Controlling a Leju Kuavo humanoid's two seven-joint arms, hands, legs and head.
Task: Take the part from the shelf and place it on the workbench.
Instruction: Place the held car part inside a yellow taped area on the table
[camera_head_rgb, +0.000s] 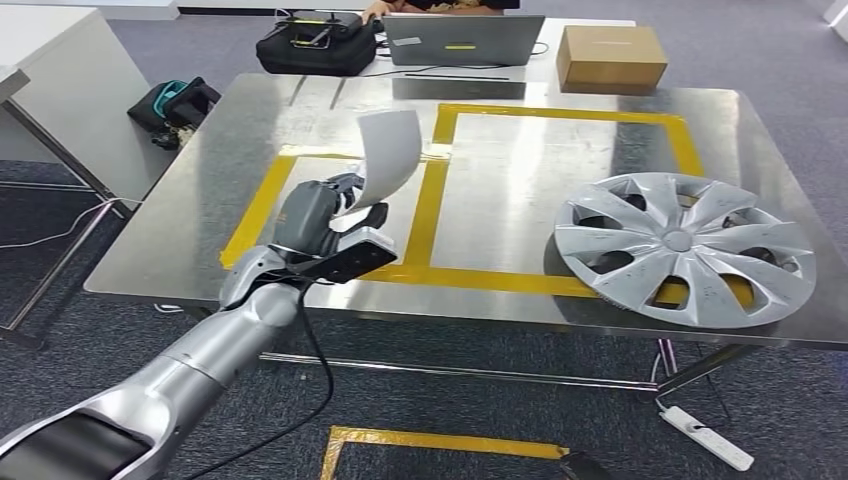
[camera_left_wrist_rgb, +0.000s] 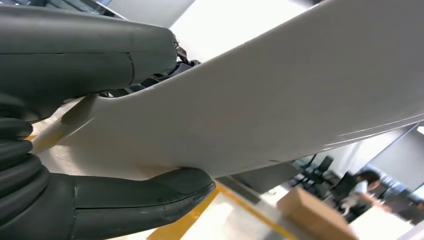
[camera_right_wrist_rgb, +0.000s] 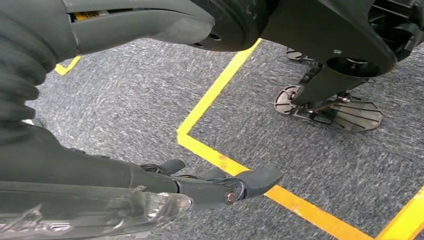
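Head view, from left to right: a white cabinet (camera_head_rgb: 70, 90) stands on grey carpet (camera_head_rgb: 760, 420), then a steel workbench (camera_head_rgb: 200, 190) marked with yellow tape (camera_head_rgb: 428, 205). Over its left taped square the left hand (camera_head_rgb: 325, 225) grips the curved white part (camera_head_rgb: 388, 150), held upright above the surface. A black bag (camera_head_rgb: 315, 45), a laptop (camera_head_rgb: 465, 38) and a cardboard box (camera_head_rgb: 612, 57) line the far edge. A silver wheel cover (camera_head_rgb: 685, 245) lies at the right. Right wrist view: the right hand (camera_right_wrist_rgb: 220, 187) hangs over carpet, fingers loosely apart, holding nothing.
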